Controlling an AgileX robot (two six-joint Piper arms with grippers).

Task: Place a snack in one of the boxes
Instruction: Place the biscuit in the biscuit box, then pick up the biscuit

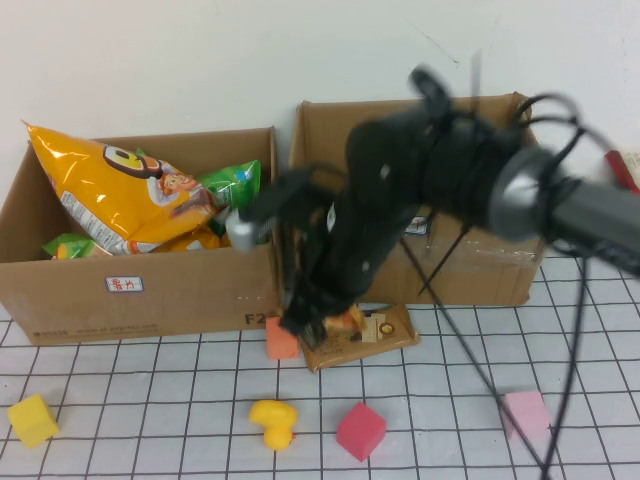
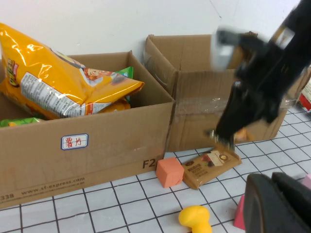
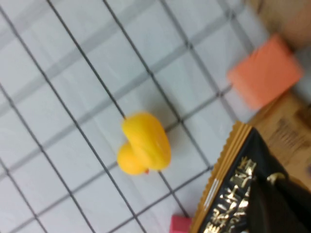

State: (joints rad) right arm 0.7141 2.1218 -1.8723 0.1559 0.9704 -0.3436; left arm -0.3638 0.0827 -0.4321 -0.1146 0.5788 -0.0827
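The wide, low box (image 1: 180,295) at the left holds an orange chip bag (image 1: 110,190) and green packets. The taller taped box (image 1: 480,270) stands to its right, behind the arm. My right gripper (image 1: 312,325) is low over the table in front of the gap between the boxes. In the right wrist view it (image 3: 279,204) is shut on a black-and-gold snack packet (image 3: 228,194), just over a brown snack packet (image 1: 365,335) that lies flat. My left gripper (image 2: 279,204) is raised at the near side, its fingers together and empty.
An orange cube (image 1: 282,340) lies beside the brown packet. A yellow duck (image 1: 272,422), a red cube (image 1: 360,430), a pink cube (image 1: 525,412) and a yellow cube (image 1: 32,418) lie on the gridded table. Cables hang from the right arm.
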